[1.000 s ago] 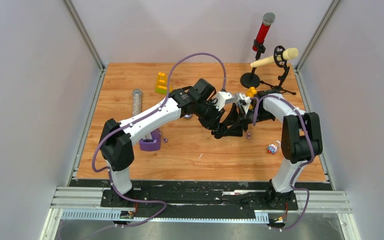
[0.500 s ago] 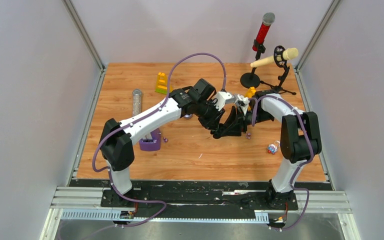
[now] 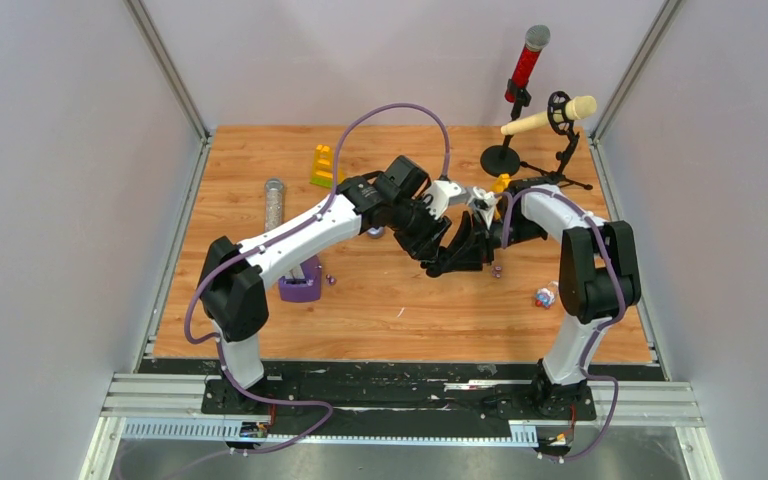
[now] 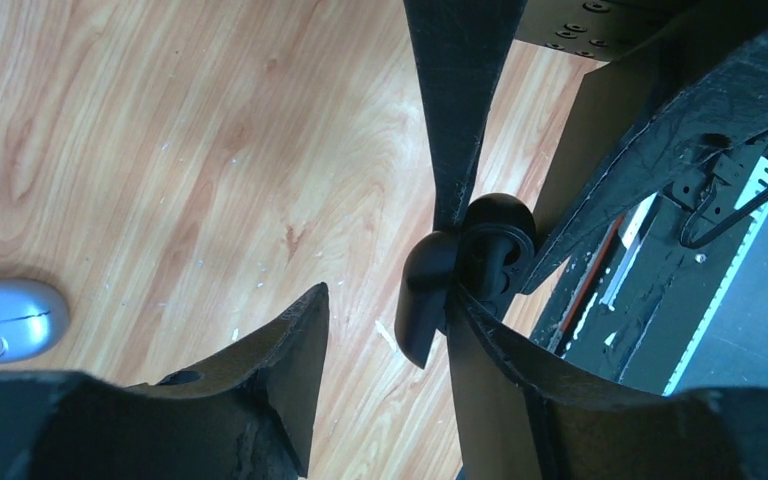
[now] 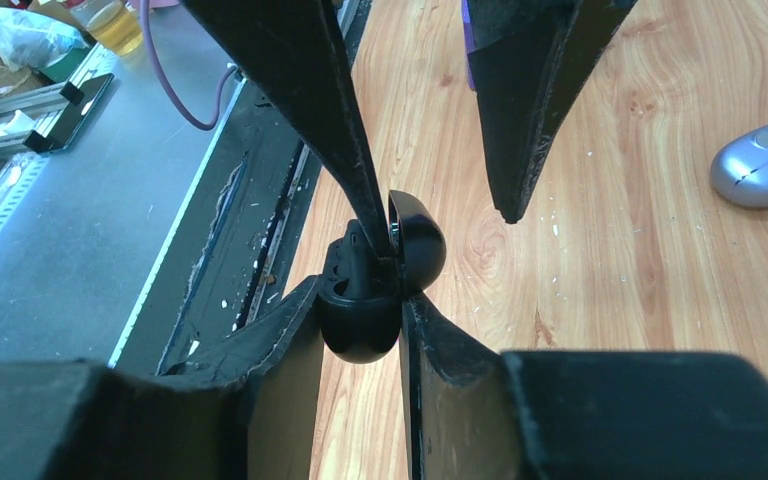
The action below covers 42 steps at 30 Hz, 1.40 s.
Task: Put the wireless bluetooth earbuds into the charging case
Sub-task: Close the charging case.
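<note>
**Item: black charging case** (image 4: 490, 240). Held off the worktop (image 3: 410, 320) near its middle, where the two arms meet.

**Right claw** (image 5: 358, 300). Clamped on the lower half of the case, one finger on each side. This probably keeps the case steady in the air so the other arm can work on it.

**Left claw** (image 4: 390, 305). Fingers spread apart, holding nothing. One finger (image 5: 310, 110) has its thin tip in the seam between the lid (image 5: 415, 240) and the body. It seems to be prying the lid up or propping it open.

**Lid.** Tilted away from the body, partly open. The inside of the case is hidden, so I cannot tell whether it holds anything.

**Earbuds** (image 3: 497, 270). A small purple bead lies on the worktop just right of the claws, and another sits near the purple block (image 3: 300, 287) to the left. Neither claw carries one. No black earbuds can be made out.

**Silver case** (image 4: 5, 320). Closed, lying flat on the worktop, apart from the claws.

**Stage, as judged.** The case is being opened and no earbud has been picked up yet.
</note>
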Available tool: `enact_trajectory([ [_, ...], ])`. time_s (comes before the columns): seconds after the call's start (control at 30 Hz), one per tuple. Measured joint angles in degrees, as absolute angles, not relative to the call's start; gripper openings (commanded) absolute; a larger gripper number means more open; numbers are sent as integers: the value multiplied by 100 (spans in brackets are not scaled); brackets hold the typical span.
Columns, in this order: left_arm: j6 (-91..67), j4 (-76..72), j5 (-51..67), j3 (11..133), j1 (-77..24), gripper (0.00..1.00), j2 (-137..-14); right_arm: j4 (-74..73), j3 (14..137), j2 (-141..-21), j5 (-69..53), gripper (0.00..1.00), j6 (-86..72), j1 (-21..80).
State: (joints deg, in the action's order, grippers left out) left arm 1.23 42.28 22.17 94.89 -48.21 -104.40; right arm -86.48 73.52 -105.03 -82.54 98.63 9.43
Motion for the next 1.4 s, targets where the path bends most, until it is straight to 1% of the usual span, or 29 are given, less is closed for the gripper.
enact_trajectory([
  [0.07, 143, 4219, 2176, 9489, -4810, 65, -10440, -8661, 7369, -10514, -8248, 25, 9845, 939],
  [0.13, 152, 4209, 2145, 9489, -4797, 68, -10440, -8696, 7387, -10532, -8237, 25, 9826, 921],
  [0.3, 178, 4171, 2112, 9489, -4770, 72, -10436, -8720, 7424, -10604, -8206, 23, 9721, 880],
  [0.43, 174, 4237, 2383, 9489, -4792, 76, -10377, -8488, 7463, -10634, -8197, 22, 9559, 840],
  [0.67, 174, 4261, 2609, 9502, -4825, 76, -10263, -8051, 7467, -10659, -8191, 22, 9144, 803],
  [0.8, 143, 4257, 2628, 9522, -4665, 77, -10245, -7988, 7467, -10659, -8191, 23, 9070, 803],
  [0.97, -200, 4130, 2565, 9520, -3975, 76, -10243, -7959, 7465, -10624, -8191, 24, 9050, 805],
  [1.13, -460, 3975, 2185, 9520, -3404, 76, -10350, -7966, 7463, -10545, -8195, 24, 9052, 805],
  [1.4, -572, 3986, 1964, 9520, -3721, 76, -10993, -8012, 7463, -10519, -8204, 25, 9061, 805],
])
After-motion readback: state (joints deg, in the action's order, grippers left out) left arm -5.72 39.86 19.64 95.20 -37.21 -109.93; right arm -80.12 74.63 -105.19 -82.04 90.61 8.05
